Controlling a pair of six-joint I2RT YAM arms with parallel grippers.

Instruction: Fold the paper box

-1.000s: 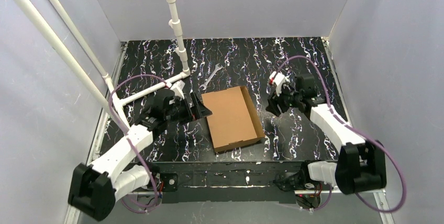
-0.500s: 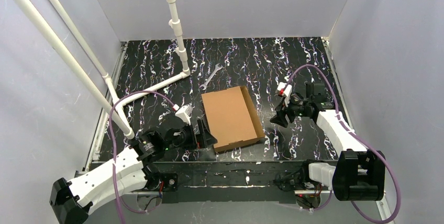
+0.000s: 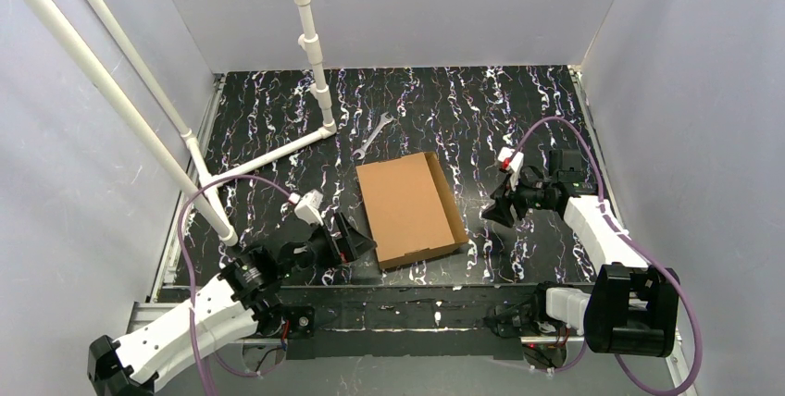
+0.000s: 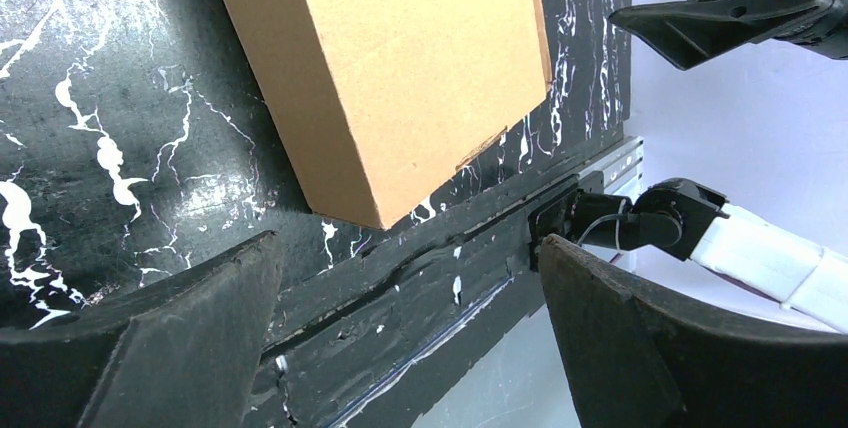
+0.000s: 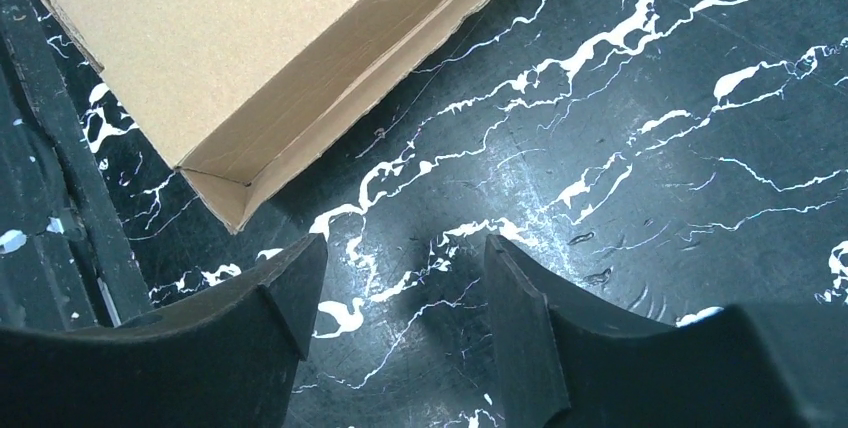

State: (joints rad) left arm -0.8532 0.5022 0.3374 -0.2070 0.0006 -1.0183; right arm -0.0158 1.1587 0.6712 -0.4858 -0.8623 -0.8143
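The paper box [image 3: 410, 209] lies folded on the black marbled table as a shallow brown cardboard box, lid down, with its right side wall showing. In the left wrist view the paper box [image 4: 400, 68] has its near corner just beyond my fingers. My left gripper [image 3: 356, 241] sits by the box's near left corner, wide open and empty; in its own wrist view the left gripper [image 4: 408, 248] spans the table's front rail. Right of the box, a short gap away, my right gripper [image 3: 495, 209] is open. The right wrist view has the right gripper [image 5: 405, 248] low over bare table beside the box's corner [image 5: 230, 203].
A metal wrench [image 3: 374, 133] lies behind the box. A white pipe frame [image 3: 310, 44] rises at the back left, with a bar [image 3: 268, 157] running along the table. Grey walls close in both sides. The table's front rail [image 4: 400, 288] is a little nearer than the left fingers.
The left arm has pulled back from the box's left side toward the near edge, its gripper opening fully. The right gripper has drifted slightly right and nearer, staying open.
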